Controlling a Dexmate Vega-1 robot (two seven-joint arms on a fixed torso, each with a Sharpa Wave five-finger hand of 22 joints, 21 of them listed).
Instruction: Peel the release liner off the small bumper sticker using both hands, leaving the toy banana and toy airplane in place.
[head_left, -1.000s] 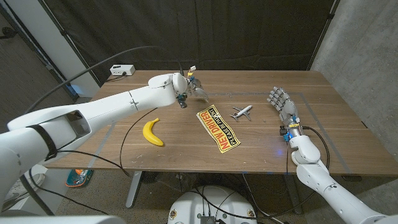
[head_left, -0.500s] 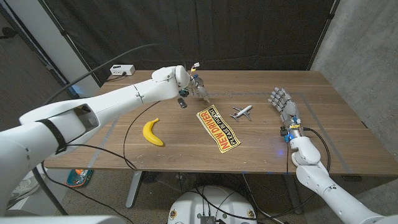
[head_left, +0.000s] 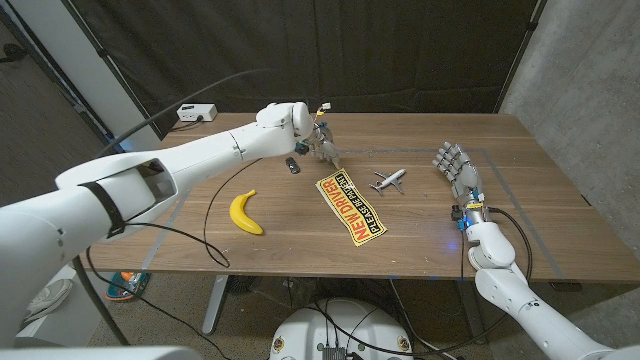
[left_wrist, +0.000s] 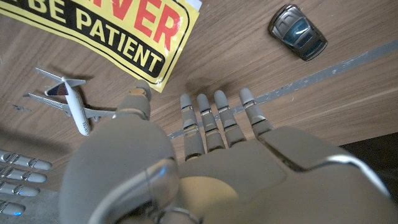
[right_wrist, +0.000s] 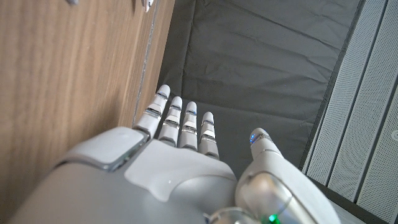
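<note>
Right now the yellow bumper sticker (head_left: 351, 208) lies flat near the middle of the wooden surface (head_left: 520, 215). It has red words, and yellow words on a black band. The toy airplane (head_left: 389, 180) sits just beside the sticker, on its right. The toy banana (head_left: 245, 212) lies well apart on the sticker's left.

The left hand (head_left: 322, 142) hangs over the surface near the far end of the sticker. Its fingers (left_wrist: 214, 121) are straight, a little spread, and hold nothing. A small dark toy car (head_left: 291, 165) sits just beside this hand.

The right hand (head_left: 456, 168) is over by the right side of the surface, well apart from the sticker. Its fingers (right_wrist: 180, 124) are straight and close together, and they hold nothing too.

A white box (head_left: 195, 113) sits at the far left corner of the surface.
</note>
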